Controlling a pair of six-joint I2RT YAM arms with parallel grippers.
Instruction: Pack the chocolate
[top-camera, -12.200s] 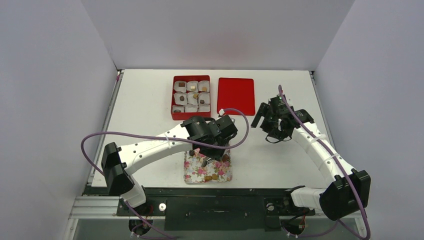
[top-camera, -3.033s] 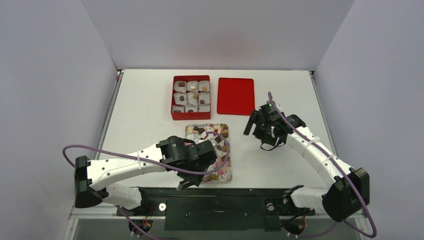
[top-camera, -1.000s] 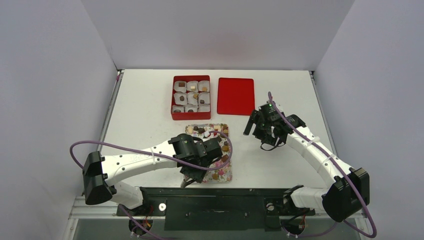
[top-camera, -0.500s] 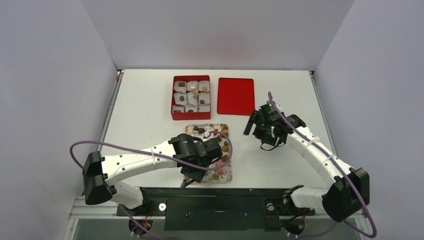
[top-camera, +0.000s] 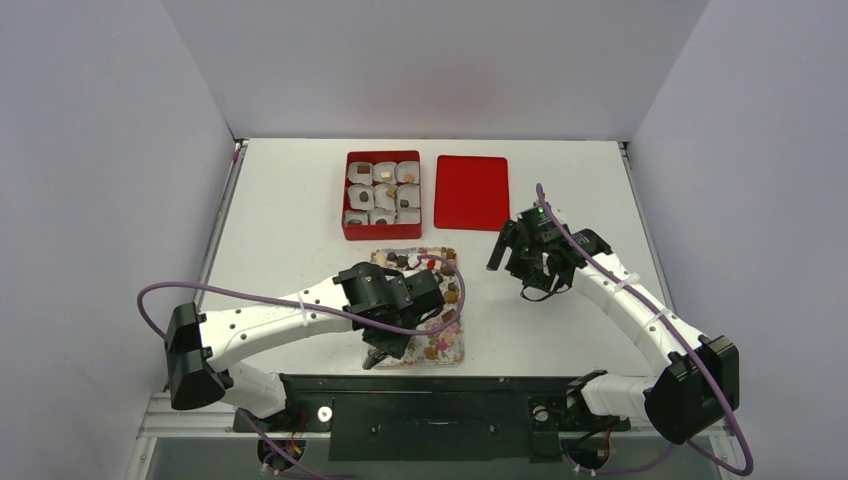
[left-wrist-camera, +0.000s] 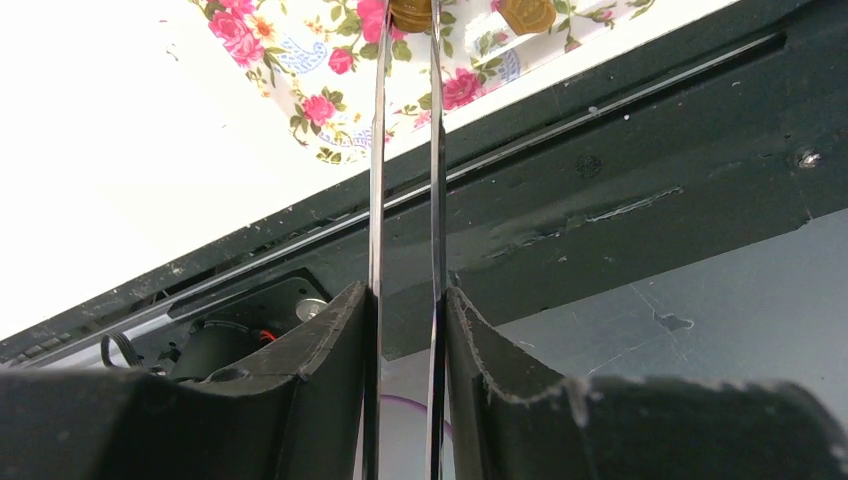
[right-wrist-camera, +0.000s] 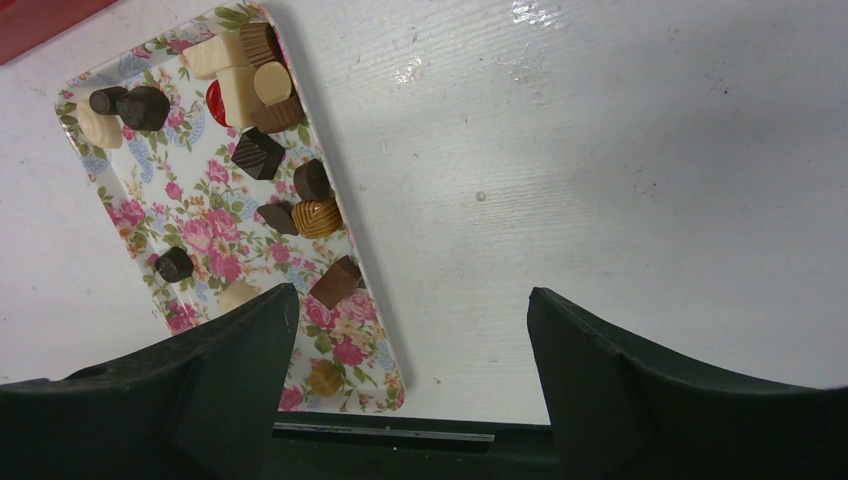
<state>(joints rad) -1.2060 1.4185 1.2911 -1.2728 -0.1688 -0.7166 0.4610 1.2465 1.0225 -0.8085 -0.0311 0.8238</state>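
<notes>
White table top (top-camera: 290, 220), closed by pale grey walls on three sides, carries everything. Most of the chocolate (right-wrist-camera: 258, 152) lies loose on a floral-patterned tray (right-wrist-camera: 200, 235) at the near edge of the table, between the two arms: dark cubes, a ribbed caramel piece, cream blocks, one red-wrapped piece. More pieces sit in white paper cups (top-camera: 358, 172) inside a red box (top-camera: 382, 237) with nine compartments, further back; they are too small to count. A flat red lid (top-camera: 472, 192) lies just beside the box on its right, with a narrow gap between them.

The left gripper (left-wrist-camera: 408, 40) is low over the near edge of the tray. Its two thin blades stand close together and almost parallel. A round tan piece shows between them at the top edge of the left wrist view, where the tips are cut off, so I cannot tell whether they pinch it. Below the blades runs the black rail (left-wrist-camera: 650, 150) of the table edge.

The right gripper (right-wrist-camera: 412, 300) hangs to the right of the tray, above bare table, its fingers spread wide and holding nothing.
</notes>
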